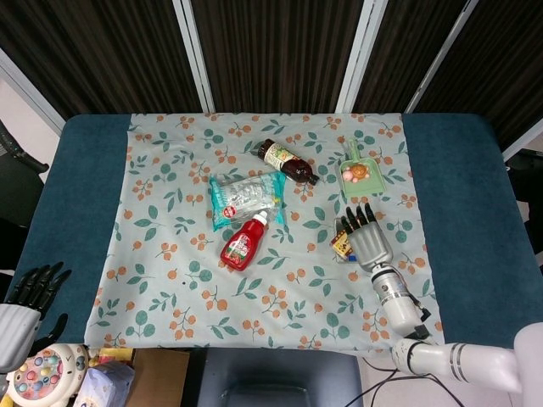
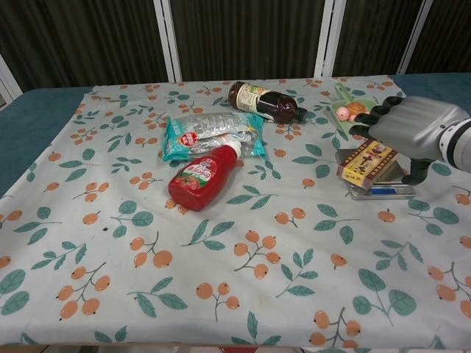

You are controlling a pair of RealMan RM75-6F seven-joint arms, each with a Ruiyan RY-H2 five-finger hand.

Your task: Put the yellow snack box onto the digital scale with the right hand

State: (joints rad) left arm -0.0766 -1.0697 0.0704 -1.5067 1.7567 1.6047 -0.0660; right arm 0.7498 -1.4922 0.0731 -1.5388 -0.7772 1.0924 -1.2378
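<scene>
The yellow snack box (image 2: 367, 162) is held by my right hand (image 2: 413, 131), tilted, just over the silver digital scale (image 2: 377, 193), of which only the front edge shows beneath it. In the head view, the right hand (image 1: 366, 240) covers the scale and only the box's corner (image 1: 342, 247) sticks out at its left. Whether the box touches the scale's plate I cannot tell. Off the cloth at the lower left, my left hand (image 1: 25, 298) hangs with fingers apart and holds nothing.
On the flowered cloth lie a red ketchup bottle (image 2: 199, 176), a teal snack packet (image 2: 213, 133) and a dark sauce bottle (image 2: 265, 101). A green dustpan with a toy turtle (image 2: 353, 113) sits just behind the scale. A colourful toy (image 1: 41, 377) sits below the table's left corner.
</scene>
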